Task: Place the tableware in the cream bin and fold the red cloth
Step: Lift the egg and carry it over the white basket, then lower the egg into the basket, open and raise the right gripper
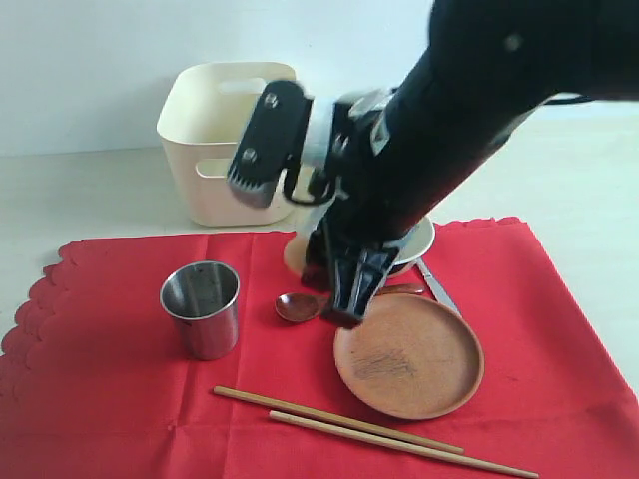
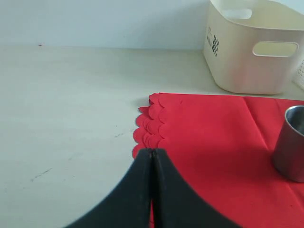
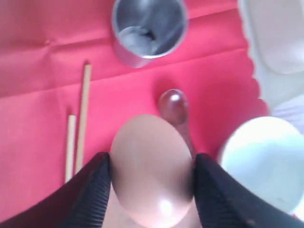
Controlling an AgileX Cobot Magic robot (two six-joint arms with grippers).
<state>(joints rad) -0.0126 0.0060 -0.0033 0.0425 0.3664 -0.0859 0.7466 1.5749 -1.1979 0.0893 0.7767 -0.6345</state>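
The red cloth [image 1: 100, 379] lies flat and carries the steel cup [image 1: 202, 307], the dark spoon [image 1: 300, 306], the brown plate [image 1: 409, 356], the chopsticks [image 1: 369, 431], the knife [image 1: 436, 284] and the white bowl [image 1: 421, 241]. Behind it stands the cream bin [image 1: 215, 150]. My right gripper [image 3: 152, 159] is shut on a pale egg [image 3: 152, 185]; it hangs above the spoon [image 3: 173, 107], beside the bowl [image 3: 266, 161]. My left gripper [image 2: 152, 153] is shut and empty over the cloth's scalloped edge [image 2: 147, 128]. It does not show in the exterior view.
The right arm [image 1: 449, 130] crosses the middle and hides part of the bowl and the bin's right side. A sliver of white lattice [image 2: 300, 76] shows beside the cream bin [image 2: 251, 47]. Bare pale table [image 2: 71, 118] lies left of the cloth.
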